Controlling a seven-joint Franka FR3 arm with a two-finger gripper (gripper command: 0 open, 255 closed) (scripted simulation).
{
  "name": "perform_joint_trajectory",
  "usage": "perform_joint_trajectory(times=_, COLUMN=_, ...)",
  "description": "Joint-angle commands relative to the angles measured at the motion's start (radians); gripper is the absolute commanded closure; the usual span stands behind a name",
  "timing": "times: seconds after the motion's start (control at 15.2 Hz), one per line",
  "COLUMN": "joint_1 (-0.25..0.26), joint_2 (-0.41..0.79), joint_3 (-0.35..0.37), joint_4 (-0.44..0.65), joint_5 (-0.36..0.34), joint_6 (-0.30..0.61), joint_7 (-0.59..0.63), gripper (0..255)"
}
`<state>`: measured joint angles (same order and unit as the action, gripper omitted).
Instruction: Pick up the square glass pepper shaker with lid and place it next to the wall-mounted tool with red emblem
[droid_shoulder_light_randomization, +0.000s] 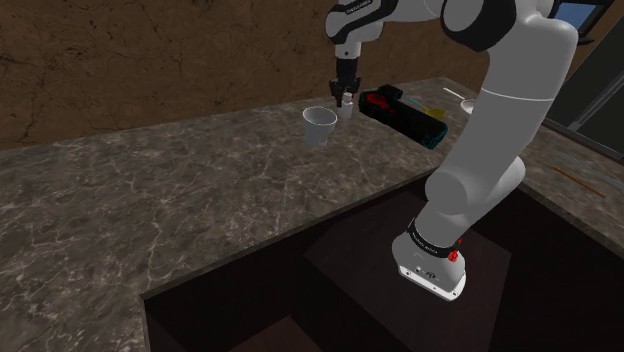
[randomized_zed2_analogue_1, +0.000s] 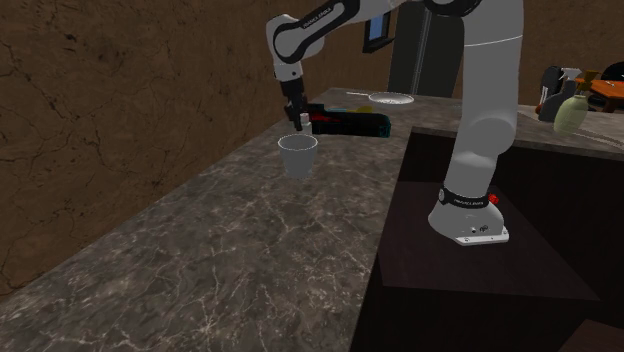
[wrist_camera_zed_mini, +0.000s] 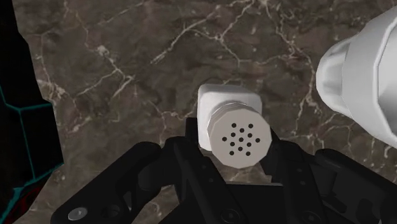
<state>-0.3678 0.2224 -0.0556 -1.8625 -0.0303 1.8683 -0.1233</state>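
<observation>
Gripper (droid_shoulder_light_randomization: 346, 96) is clasping the white pepper shaker (wrist_camera_zed_mini: 234, 130) upright, likely against spilling | being held near the worktop's (droid_shoulder_light_randomization: 150, 190) back edge, black tool (droid_shoulder_light_randomization: 405, 112) near.

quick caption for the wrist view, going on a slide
Black fingers clasp a white square pepper shaker, perforated lid facing the camera, over a dark veined counter, white cup alongside.

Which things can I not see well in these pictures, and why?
- Shaker base: wrist view, hidden beneath its own lid.
- White cup: wrist view, mostly cut off by the edge.
- Black tool: wrist view, mostly cut off by the edge.
</observation>
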Motion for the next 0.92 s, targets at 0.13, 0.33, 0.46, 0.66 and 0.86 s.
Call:
perform_joint_trajectory(times=0.13, joint_1=0.000, joint_2=0.025, joint_3=0.000, joint_4=-0.024, joint_5=0.001, joint_6=0.050, joint_7=0.001, gripper=255)
perform_joint_trajectory(times=0.33, joint_1=-0.001, joint_2=0.043, joint_3=0.000, joint_4=-0.042, joint_5=0.002, joint_6=0.085, joint_7=0.002, gripper=255)
perform_joint_trajectory(times=0.46, joint_1=-0.001, joint_2=0.045, joint_3=0.000, joint_4=-0.044, joint_5=0.002, joint_6=0.090, joint_7=0.002, gripper=255)
perform_joint_trajectory(times=0.66, joint_1=-0.001, joint_2=0.045, joint_3=0.000, joint_4=-0.044, joint_5=0.002, joint_6=0.090, joint_7=0.002, gripper=255)
perform_joint_trajectory(times=0.86, joint_1=-0.001, joint_2=0.045, joint_3=0.000, joint_4=-0.044, joint_5=0.002, joint_6=0.090, joint_7=0.002, gripper=255)
